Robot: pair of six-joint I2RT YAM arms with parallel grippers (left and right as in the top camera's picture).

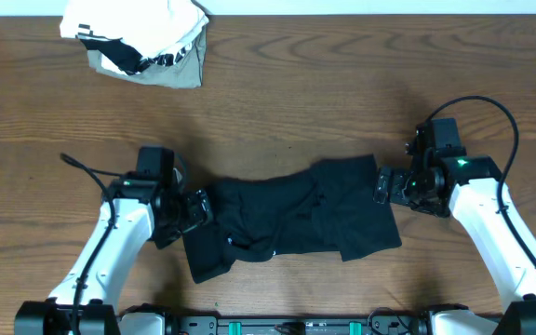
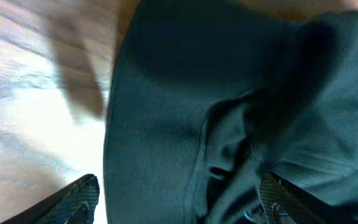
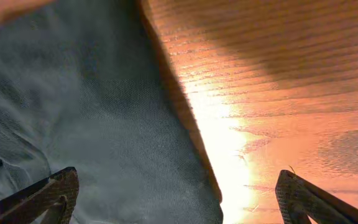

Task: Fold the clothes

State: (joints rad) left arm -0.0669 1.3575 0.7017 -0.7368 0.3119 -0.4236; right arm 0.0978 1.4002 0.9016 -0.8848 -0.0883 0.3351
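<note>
A plain black soft fabric garment [image 1: 291,221] lies rumpled and stretched sideways on the brown wood-grain counter [image 1: 342,93], near its front edge, between the two arms. The white left arm [image 1: 110,244] reaches in to the garment's left end. There the left jaws stand wide apart, low over the cloth and gripping nothing. In the left wrist view one dark fingertip [image 2: 79,196] sits over bare wood and the other fingertip [image 2: 278,194] over the creased black fabric [image 2: 229,93]. The white right arm [image 1: 491,223] meets the garment's right end. The right jaws are spread wide too and hold nothing, with the cloth's [image 3: 73,112] edge running between the fingertips [image 3: 51,193]. At the counter's back left corner sits a white-and-grey bundle with black-and-white striped trim [image 1: 138,42], well apart from the garment.
</note>
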